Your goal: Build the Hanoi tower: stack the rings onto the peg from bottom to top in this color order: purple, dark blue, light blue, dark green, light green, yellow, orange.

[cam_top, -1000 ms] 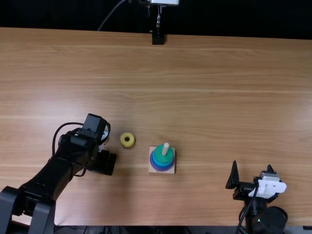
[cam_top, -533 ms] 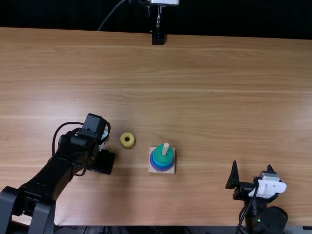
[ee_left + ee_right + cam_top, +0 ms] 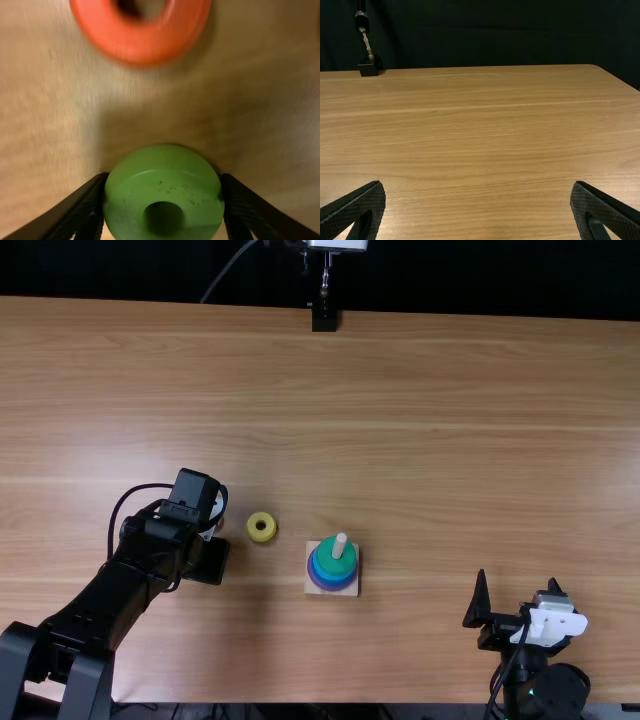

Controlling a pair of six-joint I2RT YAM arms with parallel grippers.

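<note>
light green, smooth and glossy with a few dark specks, the ring sits clamped between the fingers of the left gripper, one pressed to each flank, its round hole facing the wrist camera. just beside that gripper, but apart from the held piece, lies the shiny orange ring on the wood. next, to the gripper's right, the matte-looking yellow ring lies flat, hole up.

farther right, beyond the yellow one, stands the peg — a pale rod, upright on its square wooden base. this is what the coming move turns on: the light green piece should travel rightward from the left gripper, its hole brought in line with the rod's vertical axis. the left arm is the nearer and has the piece. the stack already shows purple, dark blue, light blue and dark green, so light green looks due; a tilted hole could catch on the tip.

well to the peg's right, nearer the worktop's front edge, the right gripper has its textured black fingers spread wide, nothing between them. past everything, the grained worktop runs back to a black stand.
</note>
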